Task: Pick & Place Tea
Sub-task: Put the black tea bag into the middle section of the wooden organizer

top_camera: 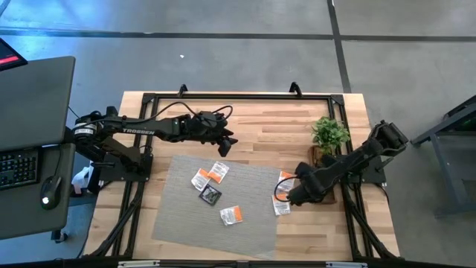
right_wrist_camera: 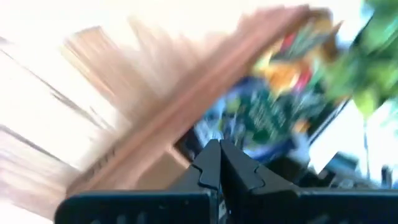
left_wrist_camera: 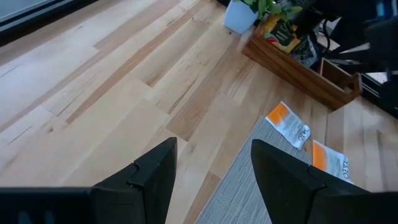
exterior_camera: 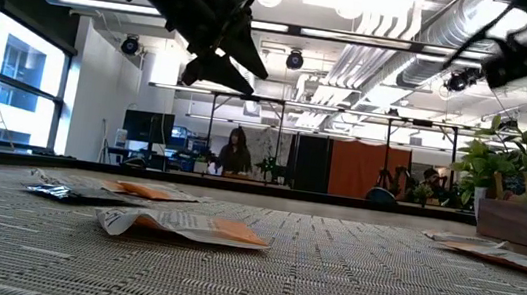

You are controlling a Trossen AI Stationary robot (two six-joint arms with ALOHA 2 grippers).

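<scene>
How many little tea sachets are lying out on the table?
6: two overlapping, a black one and another on the grey mat; two by its right edge. The arm may hide more.

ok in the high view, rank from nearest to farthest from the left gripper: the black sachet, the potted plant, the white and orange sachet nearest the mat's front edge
From the left gripper, open above the bare wood behind the mat:
1. Black sachet, mid-mat, in front of the gripper.
2. White and orange sachet, farther forward on the mat.
3. Potted plant, across the table on the right arm's side.
</scene>
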